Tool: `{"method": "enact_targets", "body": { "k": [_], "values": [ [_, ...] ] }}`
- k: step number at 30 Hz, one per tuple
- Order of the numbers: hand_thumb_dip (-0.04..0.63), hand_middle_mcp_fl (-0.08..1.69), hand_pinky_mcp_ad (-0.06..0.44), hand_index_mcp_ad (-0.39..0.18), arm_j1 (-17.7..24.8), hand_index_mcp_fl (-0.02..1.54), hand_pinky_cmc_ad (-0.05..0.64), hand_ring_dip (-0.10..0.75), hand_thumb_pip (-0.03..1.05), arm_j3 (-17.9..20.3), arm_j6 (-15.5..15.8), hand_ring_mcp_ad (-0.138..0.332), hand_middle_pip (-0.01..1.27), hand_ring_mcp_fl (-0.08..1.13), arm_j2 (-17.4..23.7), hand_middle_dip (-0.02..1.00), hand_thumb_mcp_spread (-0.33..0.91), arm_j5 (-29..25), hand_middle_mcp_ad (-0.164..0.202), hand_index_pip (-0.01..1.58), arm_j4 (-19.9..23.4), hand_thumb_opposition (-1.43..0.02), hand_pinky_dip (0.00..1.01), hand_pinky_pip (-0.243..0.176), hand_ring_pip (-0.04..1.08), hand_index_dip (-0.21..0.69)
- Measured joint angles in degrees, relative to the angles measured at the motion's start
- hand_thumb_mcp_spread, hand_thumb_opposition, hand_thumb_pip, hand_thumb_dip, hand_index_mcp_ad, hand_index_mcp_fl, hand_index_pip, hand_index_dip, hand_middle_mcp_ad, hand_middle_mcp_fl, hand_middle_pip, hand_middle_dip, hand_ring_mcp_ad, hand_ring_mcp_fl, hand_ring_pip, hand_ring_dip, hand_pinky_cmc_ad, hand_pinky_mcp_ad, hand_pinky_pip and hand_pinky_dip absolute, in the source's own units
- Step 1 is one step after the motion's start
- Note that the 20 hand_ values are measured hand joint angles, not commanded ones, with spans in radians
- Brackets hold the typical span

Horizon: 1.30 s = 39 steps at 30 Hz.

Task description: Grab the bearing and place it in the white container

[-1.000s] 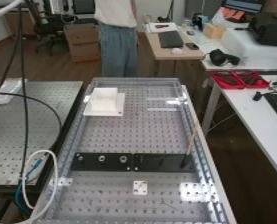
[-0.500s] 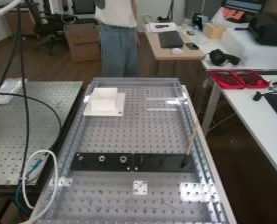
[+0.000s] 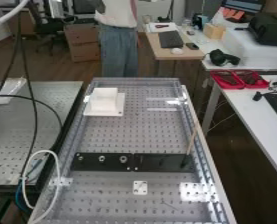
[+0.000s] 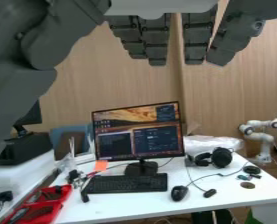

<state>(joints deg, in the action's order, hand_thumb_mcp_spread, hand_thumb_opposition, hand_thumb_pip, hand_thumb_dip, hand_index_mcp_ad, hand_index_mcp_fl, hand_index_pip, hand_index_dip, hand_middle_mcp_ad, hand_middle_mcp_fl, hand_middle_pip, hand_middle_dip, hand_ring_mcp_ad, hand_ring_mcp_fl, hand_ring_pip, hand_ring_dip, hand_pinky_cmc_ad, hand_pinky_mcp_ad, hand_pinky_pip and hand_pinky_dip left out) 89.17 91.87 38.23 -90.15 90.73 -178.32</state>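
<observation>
The robot hand is open: its long dark fingers reach out straight, side by side, with the thumb side well apart from them. Beyond it in the wrist view stand a monitor, a keyboard and a mouse on a white bench, with red trays beside them.

In the high view, three small bearing-like rings sit in a row on the left one of two black plates, outside the robot hand's grasp. Which of them is the bearing meant, I cannot tell; nor can I tell how far they lie from the robot hand, or on which side of it. The plates lie end to end across the perforated bench, closer to its near end than its far end, and the row starts by the bench's left edge.

The white container stands on a flat white base near the bench's far left corner, well apart from the rings. A thin brown stick leans by the right edge, its dark tip at the right-hand plate. A small white plate with holes lies between the black plates and the near end.
</observation>
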Motion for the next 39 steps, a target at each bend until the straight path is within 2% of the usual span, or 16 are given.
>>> {"method": "enact_targets", "body": {
  "k": [12, 19, 27, 33, 37, 39],
  "values": [
    [0.014, 0.02, 0.232, 0.131, -0.2, 0.04, 0.347, -0.061, 0.14, 5.2, -0.8, 0.253, 0.14, 0.07, 0.6, 0.02, 0.19, -1.0, 0.14, 0.09, 4.5, -0.76, 0.14, -0.122, 0.09, 0.01],
    [0.01, 0.02, 0.232, 0.131, -0.2, 0.04, 0.347, -0.061, 0.15, 9.7, -2.0, 0.25, 0.14, 0.06, 0.7, 0.02, 0.2, -2.2, 0.14, 0.09, 9.5, -0.76, 0.14, -0.122, 0.09, 0.01],
    [0.014, 0.02, 0.232, 0.131, -0.2, 0.04, 0.347, -0.061, 0.15, 14.8, -4.5, 0.253, 0.14, 0.06, -0.2, 0.02, 0.23, -4.9, 0.14, 0.08, 15.0, -0.73, 0.14, -0.12, 0.09, 0.016],
    [0.016, 0.02, 0.232, 0.126, -0.3, 0.04, 0.347, -0.061, 0.16, 18.4, -7.4, 0.255, 0.14, 0.05, -1.1, 0.02, 0.25, -7.5, 0.14, 0.08, 19.3, -0.73, 0.14, -0.12, 0.09, 0.061],
    [0.016, 0.01, 0.232, 0.117, -0.2, 0.04, 0.347, -0.061, 0.17, 20.9, -8.8, 0.257, 0.15, 0.05, -1.5, 0.03, 0.26, -9.8, 0.138, 0.09, 22.6, -0.73, 0.14, -0.12, 0.09, 0.086],
    [0.019, 0.01, 0.232, 0.103, -0.2, 0.04, 0.347, -0.061, 0.22, 22.4, -10.0, 0.253, 0.15, 0.04, -1.9, 0.03, 0.28, -11.5, 0.14, 0.09, 24.6, -0.73, 0.14, -0.12, 0.09, 0.087]
  ]
}}
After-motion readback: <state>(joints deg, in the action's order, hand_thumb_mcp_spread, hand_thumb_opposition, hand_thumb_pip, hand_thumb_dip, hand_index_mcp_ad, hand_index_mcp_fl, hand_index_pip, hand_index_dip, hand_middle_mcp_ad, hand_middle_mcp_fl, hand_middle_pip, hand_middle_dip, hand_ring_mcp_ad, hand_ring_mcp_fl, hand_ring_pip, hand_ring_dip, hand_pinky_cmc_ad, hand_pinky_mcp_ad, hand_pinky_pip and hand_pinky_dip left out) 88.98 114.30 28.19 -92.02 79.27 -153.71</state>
